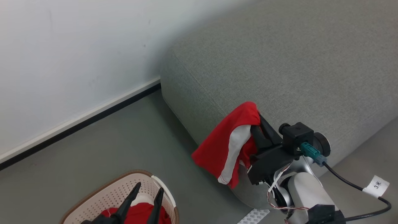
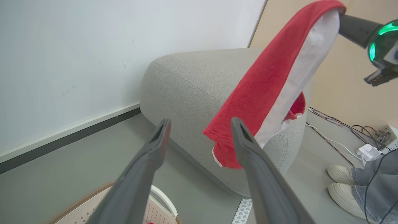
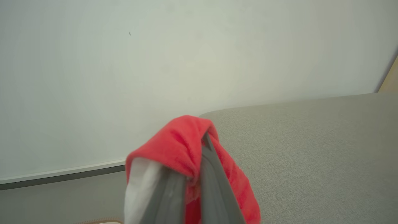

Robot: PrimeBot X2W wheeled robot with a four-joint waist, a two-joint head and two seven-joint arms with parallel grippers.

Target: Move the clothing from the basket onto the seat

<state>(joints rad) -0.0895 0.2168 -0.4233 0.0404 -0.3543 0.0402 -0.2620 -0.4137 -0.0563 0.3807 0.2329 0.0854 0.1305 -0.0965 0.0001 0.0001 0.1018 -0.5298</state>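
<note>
Dangling red clothing [image 1: 217, 146], white-panelled, pinched in the clenched right hand [image 1: 260, 120]; left hand [image 1: 149, 186] spread.

A white tag [image 1: 377, 186] on the black cable [image 1: 348, 182] carried a "3" followed by a star-like mark. The grey print on the white strip [image 1: 255, 216] lying on the floor [image 1: 124, 146] was too small to read.

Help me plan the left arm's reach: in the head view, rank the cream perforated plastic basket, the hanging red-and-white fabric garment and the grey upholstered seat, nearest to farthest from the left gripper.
1. Cream perforated plastic basket, directly under the left gripper.
2. Red-and-white fabric garment, to the right, in the right gripper.
3. Grey upholstered seat, behind that garment.
</note>
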